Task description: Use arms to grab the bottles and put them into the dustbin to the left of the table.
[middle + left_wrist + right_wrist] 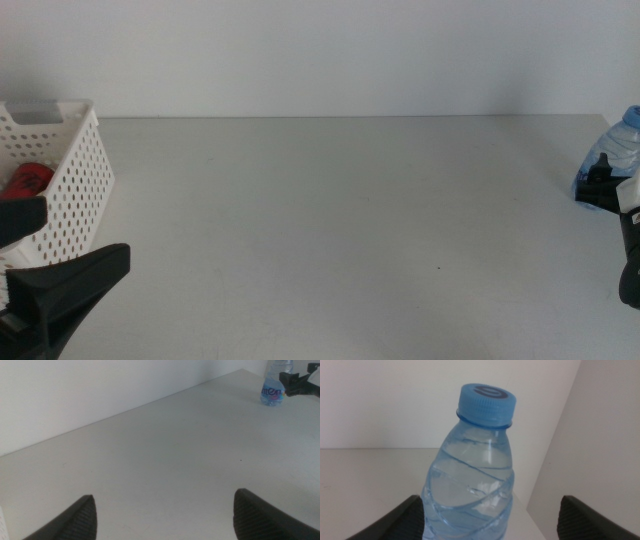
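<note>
While most of the scene is lying bare, the light-grey table point(340, 220) is taking up nearly the whole middle view, running back to a plain white wall point(320, 50). At the table's left edge the white perforated dustbin point(75, 180) is standing upright, and a red can point(25, 182) is lying inside it, partly hidden by the near wall of the bin.

Just in front of the dustbin, at the lower left corner of the middle view, the left gripper point(162, 517) is waiting with its jaws spread wide apart; nothing is sitting between them, and its wrist camera is showing mostly bare tabletop ahead.

At the far right edge of the table, the right gripper point(492, 520) is working at the small clear water bottle point(470, 490). Its jaws are standing wide on either side of the bottle's body, not visibly touching it. The bottle is standing upright on the table near the right rear corner, its blue cap point(486, 404) in place. Across the table, the left wrist view is showing the same bottle with the dark right gripper just beside it.
</note>
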### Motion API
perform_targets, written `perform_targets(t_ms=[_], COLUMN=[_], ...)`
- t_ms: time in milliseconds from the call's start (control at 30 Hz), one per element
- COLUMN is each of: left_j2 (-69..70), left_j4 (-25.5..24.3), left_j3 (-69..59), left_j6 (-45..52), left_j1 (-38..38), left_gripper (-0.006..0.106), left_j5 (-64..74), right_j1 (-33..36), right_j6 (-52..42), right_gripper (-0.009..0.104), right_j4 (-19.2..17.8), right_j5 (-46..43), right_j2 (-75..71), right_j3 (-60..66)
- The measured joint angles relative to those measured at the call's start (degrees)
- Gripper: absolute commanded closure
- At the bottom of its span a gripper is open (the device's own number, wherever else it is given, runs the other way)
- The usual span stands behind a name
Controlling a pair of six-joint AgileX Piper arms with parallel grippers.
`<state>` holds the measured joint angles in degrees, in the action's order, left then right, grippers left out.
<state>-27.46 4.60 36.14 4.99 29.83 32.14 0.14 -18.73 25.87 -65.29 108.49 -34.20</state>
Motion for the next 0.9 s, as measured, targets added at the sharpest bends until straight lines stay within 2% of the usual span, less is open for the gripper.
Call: perform_targets(t_ms=[400,800,900], left_j2=[0.00,0.00,0.00], left_j4=[0.00,0.00,0.00], left_j3=[0.00,0.00,0.00], left_j6=[0.00,0.00,0.00], left_j1=[0.00,0.00,0.00], left_gripper=[0.007,0.007,0.007], left_j5=[0.00,0.00,0.00], right_j1=[0.00,0.00,0.06], right_j6=[-1.04,-3.79,-4.40], right_gripper=[0.027,0.027,0.033], right_j4=[0.33,3.35,4.32], right_j5=[0.00,0.00,0.00], right_j2=[6.41,12.02,12.45], right_j3=[-6.95,-12.77,-13.56])
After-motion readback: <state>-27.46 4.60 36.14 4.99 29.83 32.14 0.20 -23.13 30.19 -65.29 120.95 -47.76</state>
